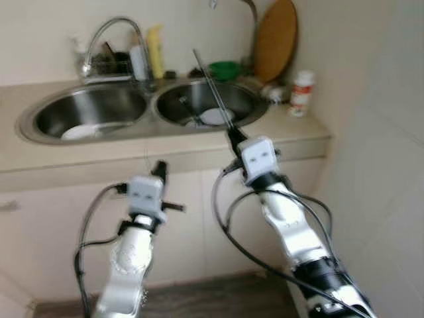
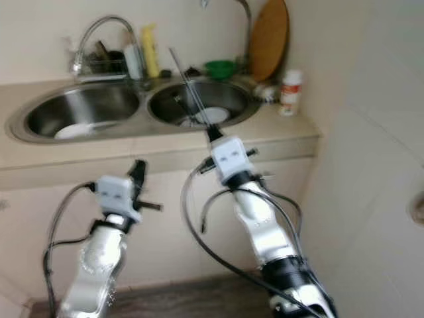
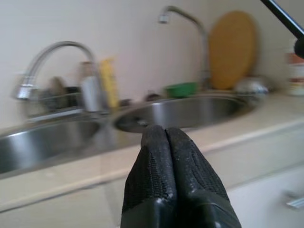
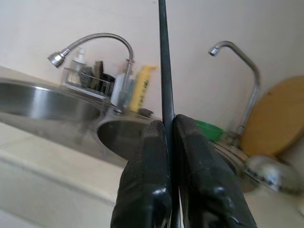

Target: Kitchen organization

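Two steel basins sit in the bench (image 1: 40,156), with two taps behind them. The left basin (image 1: 89,111) holds a white plate (image 1: 83,131); the right basin (image 1: 209,103) holds another white dish (image 1: 216,116). Behind stand a yellow bottle (image 1: 155,52), a green bowl (image 1: 225,69), a round wooden board (image 1: 275,40) and a red-and-white bottle (image 1: 301,93). The left end effector (image 3: 166,137) has its fingers pressed together, holding nothing, before the bench edge. The right end effector (image 4: 168,130) pinches a thin black rod (image 4: 165,61) that slants up over the right basin.
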Robot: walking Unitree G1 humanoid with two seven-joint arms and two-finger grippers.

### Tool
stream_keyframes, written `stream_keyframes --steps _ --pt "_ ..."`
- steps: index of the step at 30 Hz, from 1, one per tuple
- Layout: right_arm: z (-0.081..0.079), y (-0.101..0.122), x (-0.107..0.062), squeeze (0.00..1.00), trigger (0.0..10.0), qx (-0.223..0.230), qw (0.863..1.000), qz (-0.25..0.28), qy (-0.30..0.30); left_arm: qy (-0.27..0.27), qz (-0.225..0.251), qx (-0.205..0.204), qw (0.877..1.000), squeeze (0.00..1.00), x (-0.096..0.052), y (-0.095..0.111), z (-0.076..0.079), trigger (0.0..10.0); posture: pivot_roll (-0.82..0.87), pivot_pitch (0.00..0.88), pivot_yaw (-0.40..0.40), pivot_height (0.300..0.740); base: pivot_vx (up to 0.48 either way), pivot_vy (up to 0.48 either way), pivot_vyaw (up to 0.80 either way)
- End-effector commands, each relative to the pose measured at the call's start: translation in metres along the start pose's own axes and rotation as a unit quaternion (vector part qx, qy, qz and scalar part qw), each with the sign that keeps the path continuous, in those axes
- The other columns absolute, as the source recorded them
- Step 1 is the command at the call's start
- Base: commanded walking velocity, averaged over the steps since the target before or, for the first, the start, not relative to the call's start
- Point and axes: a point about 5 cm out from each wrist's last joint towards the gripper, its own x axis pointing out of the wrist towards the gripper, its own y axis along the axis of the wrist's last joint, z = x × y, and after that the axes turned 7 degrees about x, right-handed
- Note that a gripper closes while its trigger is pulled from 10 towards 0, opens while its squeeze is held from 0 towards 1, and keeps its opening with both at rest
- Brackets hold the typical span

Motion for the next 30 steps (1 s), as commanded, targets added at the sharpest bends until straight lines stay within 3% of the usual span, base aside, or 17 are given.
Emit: stream_keyframes --steps 1,5,10,15,18,24,30 --pt "-0.011 0.009 0.006 0.0 10.0 0.014 1.0 0.022 0.013 0.012 -0.003 0.012 1.0 0.0 -0.001 0.0 -0.011 10.0 -0.03 0.0 0.003 0.74 0.27 0.0 0.0" --pt "-0.009 0.011 0.009 0.0 10.0 0.019 0.999 0.024 0.009 0.016 -0.004 0.013 1.0 0.0 -0.002 0.0 -0.013 10.0 -0.02 0.0 0.002 0.74 0.268 0.0 0.0" --pt "-0.014 0.015 0.014 0.0 10.0 -0.013 0.999 0.03 0.023 0.018 0.0 0.013 1.0 0.0 -0.001 0.003 -0.014 10.0 -0.02 0.0 0.002 0.74 0.269 0.0 0.48" --pt "-0.013 0.02 0.017 0.0 10.0 0.009 0.999 0.045 0.012 0.021 0.004 0.013 1.0 0.0 0.0 0.005 -0.015 10.0 -0.02 0.0 -0.002 0.74 0.269 0.0 0.78" --pt "-0.011 0.02 0.019 0.0 10.0 0.021 0.999 0.042 0.009 0.023 0.005 0.014 1.0 0.0 0.0 0.005 -0.016 10.0 -0.02 0.0 -0.003 0.74 0.27 0.0 0.0" --pt "-0.01 0.021 0.02 0.0 10.0 0.007 0.999 0.042 0.011 0.029 0.01 0.013 0.999 0.0 0.003 0.01 -0.018 10.0 -0.02 0.0 -0.005 0.74 0.27 0.0 0.0" --pt "-0.011 0.024 0.022 0.0 10.0 0.01 0.999 0.052 0.009 0.031 0.013 0.013 0.999 0.0 0.004 0.011 -0.019 10.0 -0.02 0.0 -0.004 0.74 0.269 0.0 0.8"
